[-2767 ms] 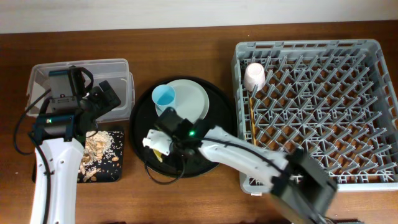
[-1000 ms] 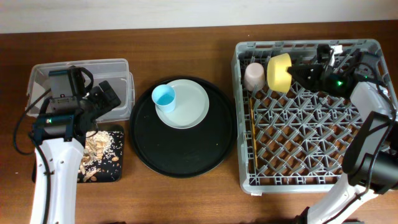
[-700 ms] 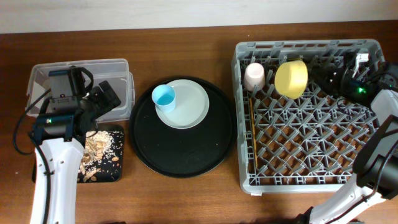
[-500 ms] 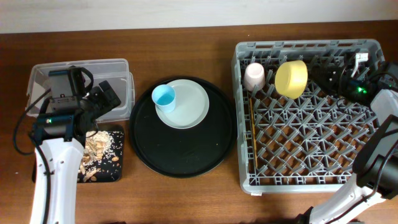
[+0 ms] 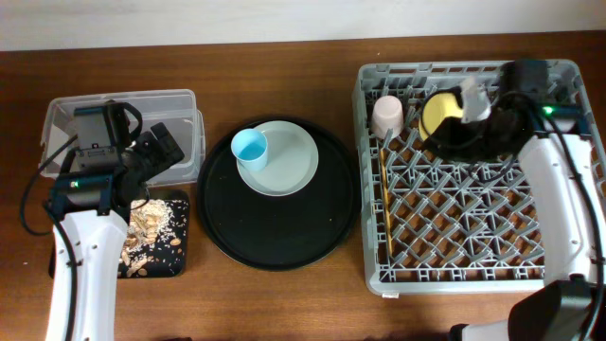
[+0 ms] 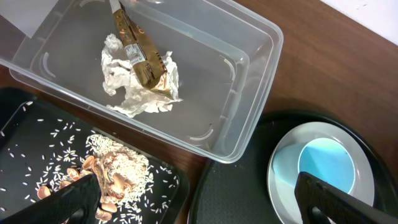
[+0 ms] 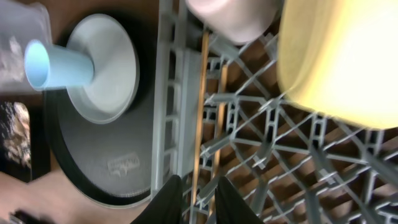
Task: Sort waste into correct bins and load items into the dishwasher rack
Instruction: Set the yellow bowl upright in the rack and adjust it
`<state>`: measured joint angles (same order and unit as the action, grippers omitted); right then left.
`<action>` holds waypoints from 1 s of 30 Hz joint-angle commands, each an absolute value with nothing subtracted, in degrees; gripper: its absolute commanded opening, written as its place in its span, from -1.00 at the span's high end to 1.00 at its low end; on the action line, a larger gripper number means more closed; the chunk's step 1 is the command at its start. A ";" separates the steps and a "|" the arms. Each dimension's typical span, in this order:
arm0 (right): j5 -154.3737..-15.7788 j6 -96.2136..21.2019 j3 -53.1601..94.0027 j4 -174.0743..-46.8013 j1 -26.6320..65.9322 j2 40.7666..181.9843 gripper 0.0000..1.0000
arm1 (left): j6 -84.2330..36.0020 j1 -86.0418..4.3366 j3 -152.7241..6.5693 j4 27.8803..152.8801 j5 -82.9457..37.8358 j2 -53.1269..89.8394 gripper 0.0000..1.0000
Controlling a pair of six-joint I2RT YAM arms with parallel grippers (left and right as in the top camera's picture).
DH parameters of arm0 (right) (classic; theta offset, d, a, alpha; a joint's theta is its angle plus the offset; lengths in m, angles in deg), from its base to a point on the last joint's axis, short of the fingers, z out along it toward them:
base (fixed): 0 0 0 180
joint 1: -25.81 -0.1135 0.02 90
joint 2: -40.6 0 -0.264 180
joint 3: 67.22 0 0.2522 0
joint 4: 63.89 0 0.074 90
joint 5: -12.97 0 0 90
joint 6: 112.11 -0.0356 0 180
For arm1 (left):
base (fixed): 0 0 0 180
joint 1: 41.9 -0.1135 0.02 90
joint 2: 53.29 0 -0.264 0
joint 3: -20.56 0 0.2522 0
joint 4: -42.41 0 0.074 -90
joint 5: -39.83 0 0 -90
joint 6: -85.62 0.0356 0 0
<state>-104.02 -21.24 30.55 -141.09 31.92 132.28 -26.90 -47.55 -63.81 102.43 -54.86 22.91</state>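
The yellow bowl (image 5: 436, 107) (image 7: 342, 56) leans in the far row of the dishwasher rack (image 5: 473, 72) (image 7: 166, 93), beside the pale pink cup (image 5: 387, 116) (image 7: 233, 18). My right gripper (image 5: 447, 137) (image 7: 199, 182) hovers just in front of the bowl. Only a narrow gap shows between its fingers, with nothing in it. Two chopsticks (image 5: 383, 194) (image 7: 200, 93) lie along the rack's left side. The blue cup (image 5: 251, 147) (image 6: 326, 165) stands on the plate (image 5: 294, 161) (image 7: 106, 74). My left gripper (image 5: 156, 156) (image 6: 199, 202) hangs wide open and empty.
The clear tub (image 5: 185, 99) (image 6: 249, 74) holds a white tissue (image 6: 140, 102) and a gold-brown wrapper (image 6: 140, 53). Food scraps (image 5: 151, 227) (image 6: 118, 174) lie on the flat black tray (image 5: 175, 260) (image 6: 37, 143). The plate rests on a round black tray (image 5: 275, 227) (image 7: 93, 162).
My right gripper let go of the yellow bowl, which now leans in the rack. The arm has swung back in over it and its jaws have narrowed. The left arm has not moved.
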 commanded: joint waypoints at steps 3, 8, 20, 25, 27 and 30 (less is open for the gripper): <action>-95.97 -21.09 30.66 -144.70 26.09 132.92 0.69 | -26.64 -47.70 -64.60 102.35 -54.68 22.72 -0.98; -91.71 -21.11 27.97 -144.04 25.10 133.02 0.81 | -26.64 -47.70 -64.60 102.37 -54.68 22.72 -0.98; -73.35 -25.83 22.55 -130.73 25.13 137.51 0.83 | -26.64 -47.70 -64.60 102.37 -54.71 22.72 -0.98; -69.87 -25.86 22.75 -125.79 25.15 140.98 0.92 | -26.64 -47.70 -64.60 102.35 -54.68 22.72 -0.98; -69.42 -25.86 23.25 -125.77 25.47 139.91 0.92 | -26.64 -47.70 -64.60 102.37 -54.71 22.72 -0.98; -69.44 -26.27 23.38 -125.64 27.16 139.54 0.90 | -26.64 -47.70 -64.60 102.37 -54.68 22.72 -0.98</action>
